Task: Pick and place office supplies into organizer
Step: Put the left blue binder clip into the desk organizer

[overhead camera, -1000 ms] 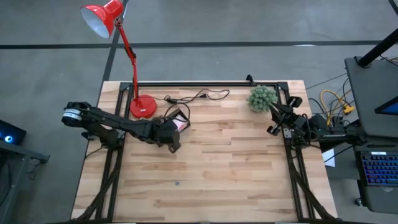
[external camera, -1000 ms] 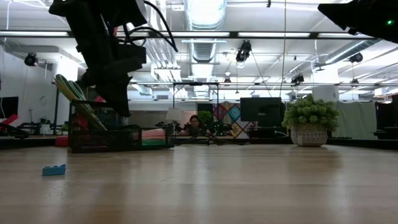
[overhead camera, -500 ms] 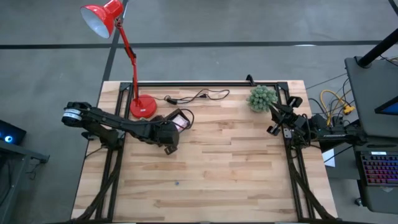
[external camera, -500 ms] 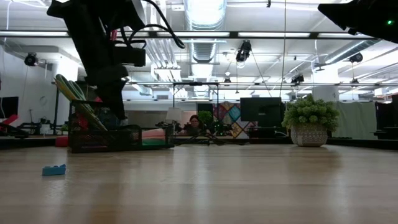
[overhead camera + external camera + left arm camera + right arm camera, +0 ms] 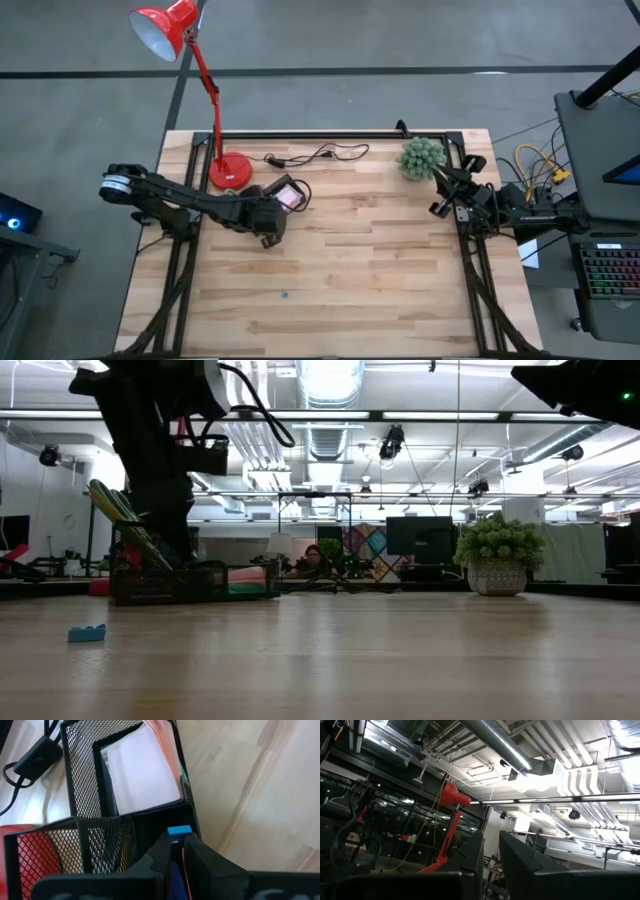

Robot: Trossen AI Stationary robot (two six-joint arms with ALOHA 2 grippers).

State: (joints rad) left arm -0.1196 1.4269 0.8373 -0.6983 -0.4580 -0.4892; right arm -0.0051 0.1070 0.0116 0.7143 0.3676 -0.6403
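Note:
The black mesh organizer (image 5: 287, 192) stands at the table's far left, next to the lamp base. In it lie a pink and white sticky-note pad (image 5: 142, 770) and green long items (image 5: 120, 518) that lean out over its rim. My left gripper (image 5: 177, 839) hangs slanting down over the organizer's near compartment, shut on a small blue piece (image 5: 179, 830). A second blue brick (image 5: 86, 632) lies loose on the near part of the table. My right gripper (image 5: 491, 837) waits at the right edge, pointing up, a narrow gap between its fingers and nothing in it. My left gripper pinches the small blue piece (image 5: 179, 831) between its two fingertips. The fingers slant down from the near left. The piece is lifted clear, just above the organizer's mesh wall (image 5: 150, 820).
A red lamp base (image 5: 229, 172) and its black cable (image 5: 320, 154) sit behind the organizer. A green plant ball (image 5: 421, 157) in a pot stands at the far right. The wooden table top (image 5: 360, 260) stretches bare between the arms.
My left gripper has rolled about its own axis and edged a little toward the table's left, over the organizer. It has stayed shut on the blue piece.

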